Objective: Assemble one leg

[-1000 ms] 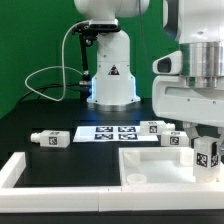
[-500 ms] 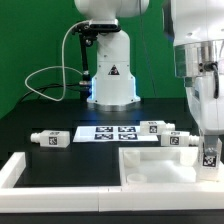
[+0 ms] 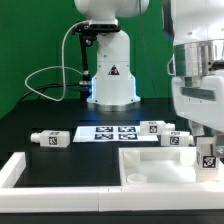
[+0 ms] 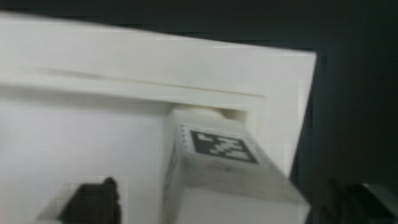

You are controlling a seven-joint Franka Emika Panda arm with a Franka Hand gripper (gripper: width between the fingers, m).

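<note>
My gripper (image 3: pixel 205 138) hangs over the exterior view's right edge, straddling a leg (image 3: pixel 209 155) that stands upright at the near right corner of the large white tabletop piece (image 3: pixel 155 165). In the wrist view the leg (image 4: pixel 226 150) shows its tag and runs between my dark fingertips (image 4: pixel 89 203). A gap shows on each side, so the jaws stand open around it. My gripper's middle in that view (image 4: pixel 222 205) lies over the leg. Three more legs lie on the black table: one at the left (image 3: pixel 50 139) and two at the right (image 3: pixel 155 127), (image 3: pixel 178 138).
The marker board (image 3: pixel 110 132) lies flat at the table's middle. A white rim frame (image 3: pixel 18 172) runs along the front left. The robot base (image 3: pixel 112 75) stands behind, with cables at its left.
The hand turned about its vertical axis over the last second. The leg has stayed at the tabletop's corner, shifted only slightly to the right.
</note>
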